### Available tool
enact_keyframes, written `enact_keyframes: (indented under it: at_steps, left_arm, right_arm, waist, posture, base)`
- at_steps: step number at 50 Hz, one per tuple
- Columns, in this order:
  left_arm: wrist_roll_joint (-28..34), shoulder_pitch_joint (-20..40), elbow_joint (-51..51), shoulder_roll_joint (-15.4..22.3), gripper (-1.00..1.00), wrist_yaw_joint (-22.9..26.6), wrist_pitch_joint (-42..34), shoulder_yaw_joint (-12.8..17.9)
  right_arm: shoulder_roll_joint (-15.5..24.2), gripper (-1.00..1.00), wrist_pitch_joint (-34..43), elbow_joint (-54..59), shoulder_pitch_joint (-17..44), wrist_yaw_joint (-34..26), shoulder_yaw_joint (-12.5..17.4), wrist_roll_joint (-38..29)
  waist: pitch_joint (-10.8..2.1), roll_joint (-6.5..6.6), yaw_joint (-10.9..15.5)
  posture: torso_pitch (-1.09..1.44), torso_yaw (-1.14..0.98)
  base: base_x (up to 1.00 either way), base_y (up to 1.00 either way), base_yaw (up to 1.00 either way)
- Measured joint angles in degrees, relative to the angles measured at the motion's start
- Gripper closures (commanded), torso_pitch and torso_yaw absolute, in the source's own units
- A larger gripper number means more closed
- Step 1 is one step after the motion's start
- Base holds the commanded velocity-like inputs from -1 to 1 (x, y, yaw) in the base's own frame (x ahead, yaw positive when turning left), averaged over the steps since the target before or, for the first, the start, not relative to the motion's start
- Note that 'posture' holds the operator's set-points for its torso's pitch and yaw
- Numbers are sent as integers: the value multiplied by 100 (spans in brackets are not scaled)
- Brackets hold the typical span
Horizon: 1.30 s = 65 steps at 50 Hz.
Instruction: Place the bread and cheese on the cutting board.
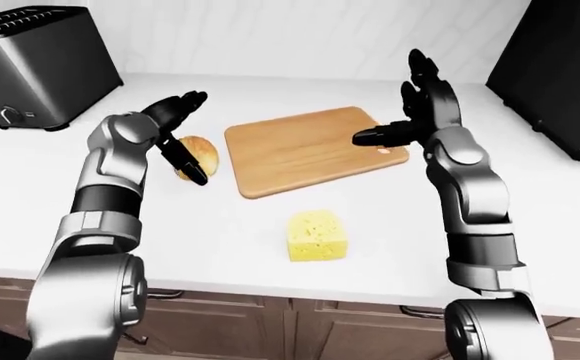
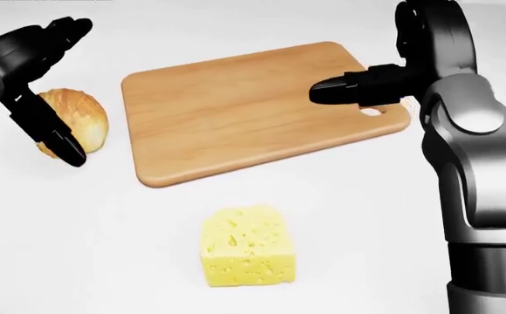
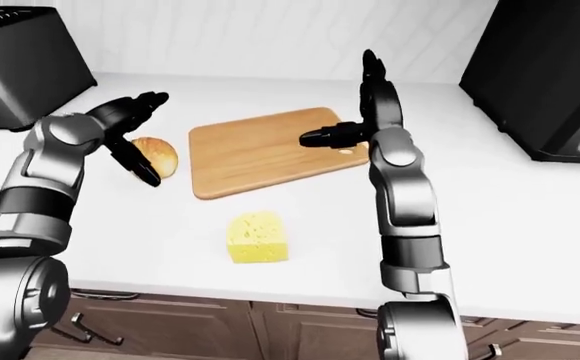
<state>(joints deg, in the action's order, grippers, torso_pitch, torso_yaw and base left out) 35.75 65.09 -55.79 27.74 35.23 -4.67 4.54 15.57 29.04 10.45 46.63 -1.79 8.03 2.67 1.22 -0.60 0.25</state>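
- On the white counter (image 1: 270,240), smooth and matte, a dark microwave-like box (image 1: 560,67) stands at the left-eye view's right edge and a black, ribbed box-like appliance (image 1: 35,64) at its far left.
- Between the two arms lies the cutting board (image 2: 235,111) — a flat slab of pale wood with visible grain, rounded corners and a hanging hole at its right end; its long axis runs left to right in the head view, the right end tilted slightly toward the top.
- Below the board in the head view, well apart from both hands, sits the cheese (image 2: 246,247): a pale yellow block, pitted with small holes, with a rounded top edge.
- Just left of the board rests the bread (image 2: 76,121), a round, crusty, golden-brown roll.
- Against the bread is the left hand (image 2: 39,78), fingers spread — one dark finger (image 2: 57,140) crosses the roll's left side, the others stand above it, not closed round it.
- Over the board's right end hovers the right hand (image 1: 415,112), open, one finger pointing left, the rest upward.
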Motion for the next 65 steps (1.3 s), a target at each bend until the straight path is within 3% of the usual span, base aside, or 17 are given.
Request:
enact_keyframes:
  at_steps: [19,21,22,23,25,27,28,29,30,31,32,39,45,52,57,65]
  left_arm:
    - [-64,-165,-93,-5,-100,-76,-20,35]
    - [-90,-219,-64,-12,-51,-76,-12,25]
    - [-102,-241,-56,-11,-40,-69,-10,23]
    - [-104,-274,-24,-5,-7,-54,-13,15]
    - [-128,-284,30,6,-11,-1,-2,28]
    - [-98,-249,49,28,19,-106,47,38]
    - [-81,-252,92,27,17,-143,53,37]
    - [-67,-254,124,18,27,-172,68,32]
    - [-55,-260,129,12,45,-192,88,25]
    - [-44,-260,110,5,87,-219,115,19]
    - [-34,-264,109,6,100,-255,140,22]
    - [-28,-363,174,64,100,-334,248,74]
    - [17,-114,147,215,99,73,-5,31]
    - [97,494,202,433,98,411,-186,69]
    - [148,1016,183,552,98,600,-361,60]
    - [315,1737,-44,637,97,794,-374,25]
  right_arm:
    - [-195,-100,-180,105,-212,16,-107,-111]
    - [-201,-100,-173,82,-212,3,-120,-113]
    - [-196,-100,-183,80,-215,-5,-121,-117]
    - [-189,-100,-187,80,-213,-14,-116,-119]
    - [-166,-100,-192,118,-201,-21,-82,-126]
    - [-155,-100,-194,127,-197,-20,-68,-136]
    - [-149,-100,-207,135,-198,-23,-64,-136]
    - [-138,-100,-208,126,-208,-26,-61,-137]
    - [-130,-100,-228,153,-203,-32,-55,-133]
    - [-118,-100,-237,172,-200,-38,-42,-123]
    - [-105,-100,-230,165,-205,-40,-29,-114]
    - [-71,-100,-63,69,-163,21,40,45]
    - [-21,-100,5,20,-103,6,-12,8]
    - [235,-100,427,-69,191,-239,-17,6]
    - [387,-100,734,-465,280,-351,193,76]
    - [807,-100,1214,-961,29,-981,0,-103]
  waist:
    - [7,14,-4]
    - [3,18,-2]
    - [3,17,-1]
    - [2,17,0]
    - [-5,18,10]
    - [-18,17,10]
    - [-27,20,11]
    - [-35,24,13]
    - [-43,28,11]
    - [-49,31,9]
    - [-54,34,5]
    - [-65,51,-28]
    - [6,24,-17]
    - [79,-17,7]
    - [65,-49,17]
    - [89,-59,34]
  posture:
    - [0,0]
    - [0,0]
    - [0,0]
    - [0,0]
    - [0,0]
    - [0,0]
    - [0,0]
    - [0,0]
    - [0,0]
    - [0,0]
    - [0,0]
    - [0,0]
    - [0,0]
    - [0,0]
    - [0,0]
    - [0,0]
  base:
    - [0,0,0]
    - [0,0,0]
    - [0,0,0]
    - [0,0,0]
    - [0,0,0]
    - [0,0,0]
    - [0,0,0]
    - [0,0,0]
    - [0,0,0]
    - [0,0,0]
    - [0,0,0]
    - [0,0,0]
    - [0,0,0]
    - [0,0,0]
    - [0,0,0]
    - [0,0,0]
